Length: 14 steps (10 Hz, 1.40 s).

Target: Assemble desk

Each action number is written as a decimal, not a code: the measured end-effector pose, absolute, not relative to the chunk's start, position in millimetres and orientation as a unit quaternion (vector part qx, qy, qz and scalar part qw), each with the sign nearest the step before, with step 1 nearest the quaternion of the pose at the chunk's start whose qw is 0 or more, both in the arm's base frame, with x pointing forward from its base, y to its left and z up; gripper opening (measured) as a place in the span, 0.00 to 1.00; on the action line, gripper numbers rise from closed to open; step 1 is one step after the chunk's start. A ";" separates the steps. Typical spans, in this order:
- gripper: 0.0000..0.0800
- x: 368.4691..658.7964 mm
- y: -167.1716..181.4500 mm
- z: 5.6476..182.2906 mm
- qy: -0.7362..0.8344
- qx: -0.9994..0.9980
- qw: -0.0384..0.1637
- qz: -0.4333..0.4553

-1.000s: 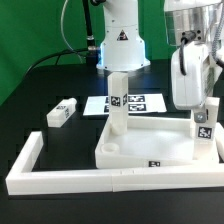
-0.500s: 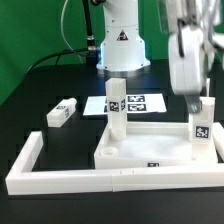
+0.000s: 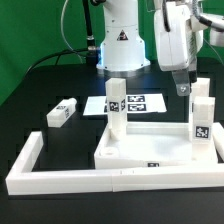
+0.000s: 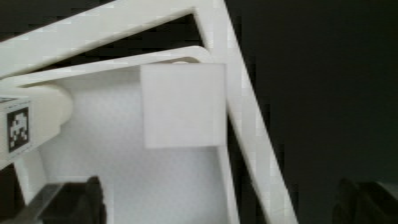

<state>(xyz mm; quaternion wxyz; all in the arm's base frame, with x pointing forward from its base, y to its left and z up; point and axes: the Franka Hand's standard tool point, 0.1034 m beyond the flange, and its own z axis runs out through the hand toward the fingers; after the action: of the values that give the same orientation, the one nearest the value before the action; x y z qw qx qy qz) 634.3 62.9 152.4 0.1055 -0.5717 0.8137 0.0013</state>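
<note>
Above the far right corner of the desk top [image 3: 150, 150], in the exterior view, the fingers [image 3: 183, 89] stood spread apart and held nothing. One second earlier they had been low, around the leg on the exterior view's right; half a second earlier they were still down at it; now the gripper [image 3: 183, 90] had risen clear of that leg. Directly below the fingers stood an upright leg [image 3: 203, 122] at the top's right corner, its tag facing the camera. In the wrist view the top of a white block [image 4: 183, 105] appeared against the rim, with a tag [image 4: 20, 125] partly visible beside it.

Leg count in the exterior view: three could be confirmed. One stood upright at the top's far left corner [image 3: 117, 108], one stood at the right corner, and one lay loose on the black tabletop [image 3: 40, 80] towards the exterior view's left [image 3: 62, 112], well apart from the top. A further white piece [image 3: 204, 90] rose behind the right leg; whether it was a fourth leg could not be told.

One desk top lay inside the white border frame [image 3: 60, 175]. One marker board [image 3: 140, 102] lay behind it.
</note>
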 end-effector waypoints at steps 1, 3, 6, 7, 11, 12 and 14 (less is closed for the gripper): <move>0.81 634.1 62.9 151.9 0.814 -0.572 0.105 0.001; 0.81 628.0 47.5 152.9 0.776 -0.620 0.112 -0.018; 0.81 603.7 4.5 169.7 0.681 -0.722 0.117 -0.033; 0.81 598.6 -8.7 171.1 0.647 -0.753 0.115 -0.039; 0.81 598.9 -7.8 168.7 0.544 -0.831 0.107 -0.053; 0.81 597.1 -14.5 167.2 0.486 -0.866 0.105 -0.060; 0.81 580.5 -63.9 159.0 0.387 -0.915 0.098 -0.060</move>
<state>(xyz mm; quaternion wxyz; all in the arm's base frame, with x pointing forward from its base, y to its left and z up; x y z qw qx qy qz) 580.5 -63.9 159.0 0.0978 -0.9149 0.3870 -0.0602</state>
